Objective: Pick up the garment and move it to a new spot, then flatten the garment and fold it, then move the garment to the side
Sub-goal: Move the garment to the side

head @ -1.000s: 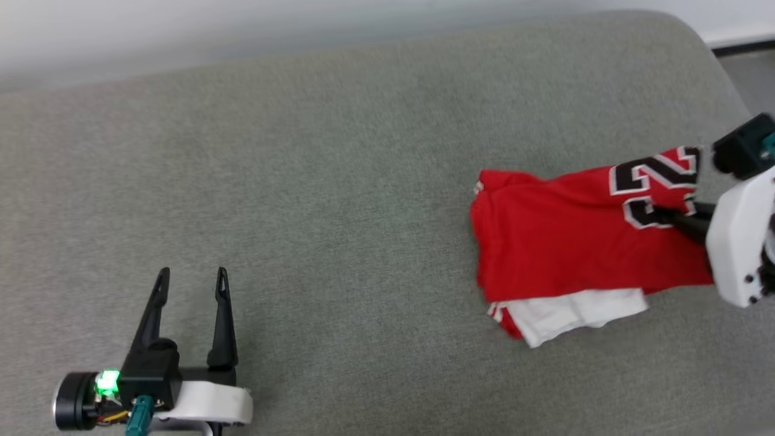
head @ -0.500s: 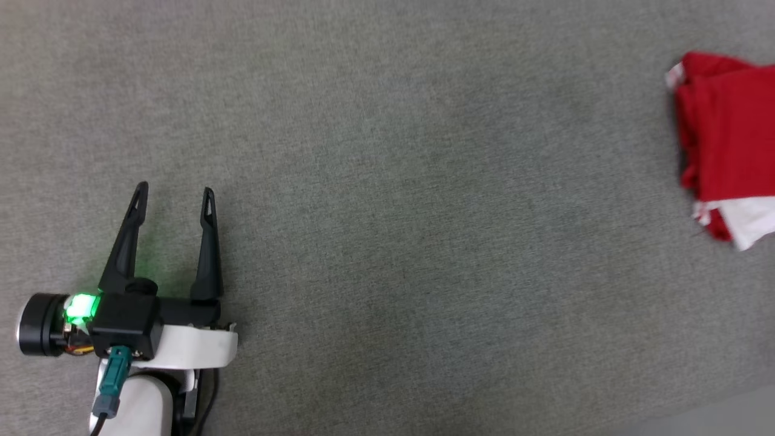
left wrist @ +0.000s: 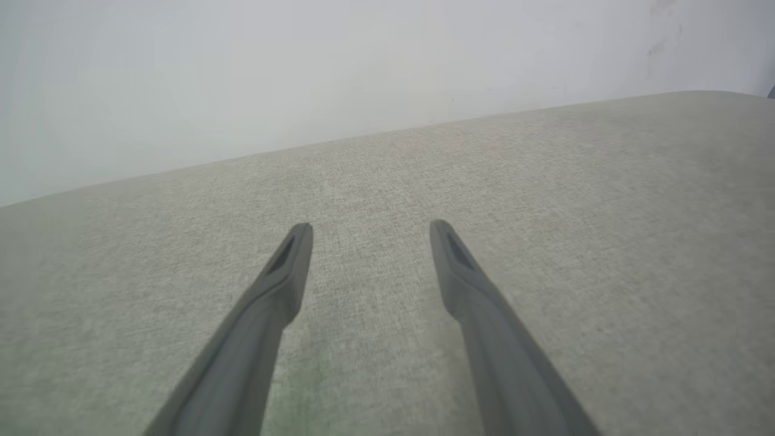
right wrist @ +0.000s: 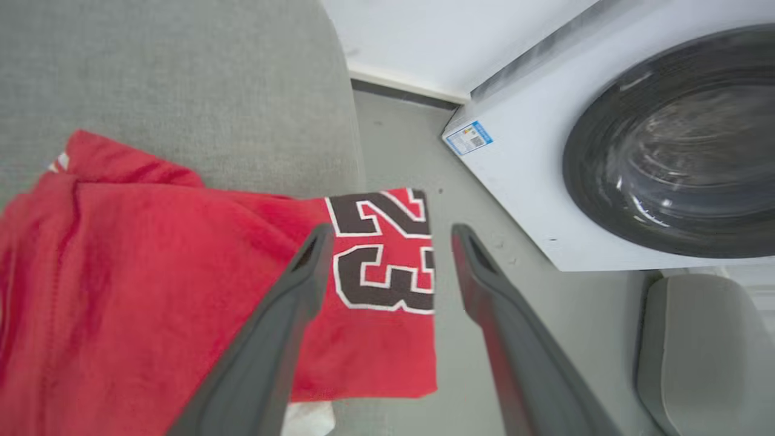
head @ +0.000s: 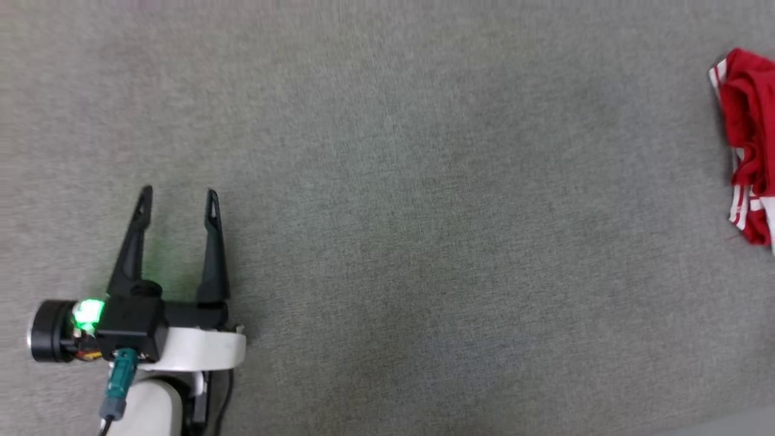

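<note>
Lying folded at the right edge of the grey upholstered surface, the garment is noted, its numbered end overhanging the floor. The left claw and the right claw are both held spread. A washing machine is observed beyond that edge.

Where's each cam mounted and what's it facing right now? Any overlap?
Head view: on the head, looking down on the grey cushion; left gripper open at lower left, T-shirt at right edge.
Left wrist view: along its own open fingers, across the cushion toward a white wall.
Right wrist view: over the right gripper, open, down at the T-shirt and a washing machine.
Shared: head and right wrist both show the T-shirt.
</note>
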You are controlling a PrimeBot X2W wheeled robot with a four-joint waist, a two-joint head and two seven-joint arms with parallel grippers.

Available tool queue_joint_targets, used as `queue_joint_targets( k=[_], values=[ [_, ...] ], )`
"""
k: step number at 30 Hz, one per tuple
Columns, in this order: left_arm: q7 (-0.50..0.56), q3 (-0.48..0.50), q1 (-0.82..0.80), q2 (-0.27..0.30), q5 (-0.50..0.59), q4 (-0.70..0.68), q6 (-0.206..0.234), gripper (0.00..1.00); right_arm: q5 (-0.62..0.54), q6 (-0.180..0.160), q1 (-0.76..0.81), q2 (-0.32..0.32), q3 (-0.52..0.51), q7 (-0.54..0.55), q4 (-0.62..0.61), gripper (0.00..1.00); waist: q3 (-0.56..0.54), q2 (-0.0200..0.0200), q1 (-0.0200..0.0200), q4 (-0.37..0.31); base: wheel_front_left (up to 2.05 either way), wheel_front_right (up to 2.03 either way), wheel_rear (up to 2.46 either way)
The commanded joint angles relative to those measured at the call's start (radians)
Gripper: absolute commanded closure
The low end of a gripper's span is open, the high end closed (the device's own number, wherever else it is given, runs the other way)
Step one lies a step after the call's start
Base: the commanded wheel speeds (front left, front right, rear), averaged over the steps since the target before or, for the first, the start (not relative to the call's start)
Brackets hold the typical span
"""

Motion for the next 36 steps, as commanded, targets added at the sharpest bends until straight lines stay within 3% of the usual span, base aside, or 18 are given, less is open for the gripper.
queue_joint_targets(
  k=[1,9,18,28,35,36],
  values=[
    [-0.002,-0.003,0.014,-0.008,-0.005,0.003,0.005,0.0,-0.036,-0.002,-0.006,0.011,-0.009,-0.033,-0.014,0.0,-0.057,-0.0001,-0.0001,0.017,0.0,0.0,0.0],
    [-0.002,-0.002,0.095,-0.045,-0.015,0.025,0.03,0.0,-0.208,-0.002,0.021,0.142,-0.059,-0.34,-0.138,0.0,-0.206,-0.0001,-0.0001,0.067,0.0,0.0,0.0],
    [-0.002,-0.014,0.182,-0.073,-0.016,0.047,0.045,0.0,-0.231,-0.002,0.127,0.338,0.004,-0.62,-0.239,0.0,-0.332,-0.0001,-0.0001,0.134,0.0,0.0,0.0],
    [-0.002,-0.025,0.248,-0.088,-0.016,0.072,0.049,0.0,-0.144,-0.002,0.407,0.509,0.049,-0.676,-0.297,0.0,-0.427,-0.0001,-0.0001,0.183,0.0,0.0,0.0],
    [-0.002,-0.027,0.276,-0.09,-0.012,0.083,0.045,0.0,-0.115,-0.001,0.597,0.58,-0.01,-0.677,-0.351,0.0,-0.459,-0.0001,-0.0001,0.195,0.0,0.0,0.0],
    [-0.002,-0.028,0.289,-0.091,-0.014,0.084,0.042,0.0,-0.118,-0.001,0.682,0.606,-0.038,-0.677,-0.39,0.0,-0.475,-0.0001,-0.0001,0.194,0.0,0.0,0.0]
  ],
)
